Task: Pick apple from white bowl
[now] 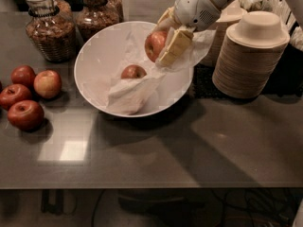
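Gripper (162, 42): over glossy white bowl (92, 56).
Fingers (174, 46): flat, pale, clamped on round red apple (152, 46).
Below fingers: crumpled paper (128, 93).

Upper centre of frame: the cream-padded two-finger gripper (161, 50) is clamping a round red apple (153, 43) above the wide glossy white bowl (91, 56); a second apple (133, 72) is lying inside.

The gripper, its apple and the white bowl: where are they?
white bowl (94, 63), camera view, bare left inner wall.
gripper (163, 41), camera view, between its fingertips, over white bowl.
apple (152, 47), camera view, red skin, held in gripper.
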`<state>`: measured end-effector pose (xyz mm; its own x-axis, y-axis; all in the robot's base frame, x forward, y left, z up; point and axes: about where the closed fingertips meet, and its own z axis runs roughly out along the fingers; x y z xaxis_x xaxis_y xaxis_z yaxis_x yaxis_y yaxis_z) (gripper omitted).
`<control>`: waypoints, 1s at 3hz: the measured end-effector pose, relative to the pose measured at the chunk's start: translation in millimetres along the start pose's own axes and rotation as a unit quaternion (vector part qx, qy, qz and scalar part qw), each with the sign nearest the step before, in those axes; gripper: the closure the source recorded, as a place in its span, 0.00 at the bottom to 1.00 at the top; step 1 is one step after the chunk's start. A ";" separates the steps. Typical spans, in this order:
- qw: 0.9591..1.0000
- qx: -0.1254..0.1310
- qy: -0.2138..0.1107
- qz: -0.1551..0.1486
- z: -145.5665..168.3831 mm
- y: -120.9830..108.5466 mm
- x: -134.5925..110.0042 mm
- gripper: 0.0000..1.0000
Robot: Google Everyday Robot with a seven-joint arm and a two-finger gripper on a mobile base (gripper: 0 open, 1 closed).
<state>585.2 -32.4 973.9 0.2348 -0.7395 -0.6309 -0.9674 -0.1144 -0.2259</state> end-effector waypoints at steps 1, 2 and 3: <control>1.000 0.006 0.009 -0.016 -3.4 -8.7 -17.5 1.00; 0.997 0.022 0.022 -0.065 -26.9 -18.9 -71.6 1.00; 0.992 0.055 0.007 -0.115 -50.8 -33.9 -131.2 1.00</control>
<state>582.4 34.8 1102.1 0.4465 -0.7112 -0.5430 -0.8718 -0.2093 -0.4428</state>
